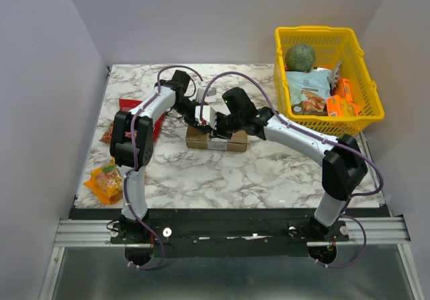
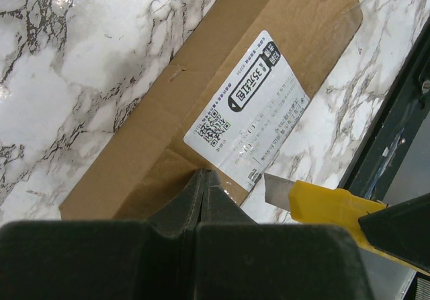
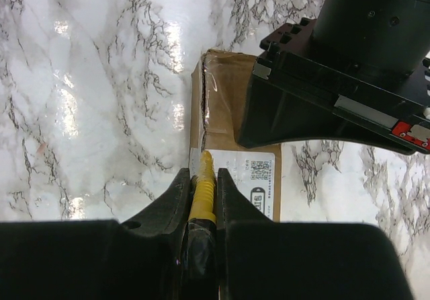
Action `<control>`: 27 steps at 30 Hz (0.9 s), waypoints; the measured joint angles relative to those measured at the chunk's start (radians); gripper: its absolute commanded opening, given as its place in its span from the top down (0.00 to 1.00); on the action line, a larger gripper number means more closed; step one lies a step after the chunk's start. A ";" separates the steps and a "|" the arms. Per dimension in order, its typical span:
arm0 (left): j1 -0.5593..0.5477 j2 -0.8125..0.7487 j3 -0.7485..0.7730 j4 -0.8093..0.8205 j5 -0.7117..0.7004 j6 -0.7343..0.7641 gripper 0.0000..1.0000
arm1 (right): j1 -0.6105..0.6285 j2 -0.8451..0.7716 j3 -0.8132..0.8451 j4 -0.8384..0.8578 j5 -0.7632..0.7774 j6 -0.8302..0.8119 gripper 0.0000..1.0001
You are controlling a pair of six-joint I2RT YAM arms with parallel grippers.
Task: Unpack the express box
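**A:** Two claws were at the box in that frame. The small brown cardboard express box (image 1: 235, 141) lay flat near the middle of the white marble table (image 1: 269, 172), white shipping label (image 2: 248, 105) facing up.

**B:** Left side?

**A:** On the left gripper (image 2: 203, 179) the fingers were pressed together with nothing between them. The tips sat on the box's top face, just beside the label. It read as a hold-down, but I couldn't confirm contact.

**B:** Right?

**A:** That right gripper (image 3: 201, 176) was clamped on a yellow-handled utility knife (image 2: 326, 207), blade out. The tip was at the box edge by the label's end. Couldn't tell whether steel touched cardboard.

**B:** Step?

**A:** My read: cutting the seal. The flaps were closed. Glossy clear tape (image 3: 207, 98) ran along the seam, and I saw no open slit.

**B:** Next move needs?

**A:** Blade tip into the tape line, shallow. Then a straight draw along the seam, away from the left fingers. Left has to stop the box sliding. Contents unknown, so depth mattered.
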 measured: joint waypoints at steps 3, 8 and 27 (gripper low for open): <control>0.000 0.001 0.000 0.000 0.000 0.000 1.00 | 0.000 0.000 0.000 0.000 0.000 0.000 1.00; 0.000 0.002 0.001 -0.001 0.002 0.000 1.00 | 0.000 0.000 0.000 0.000 -0.008 0.000 0.99; 0.002 0.008 0.007 -0.007 0.006 0.000 1.00 | 0.000 0.005 0.000 -0.001 -0.021 -0.008 1.00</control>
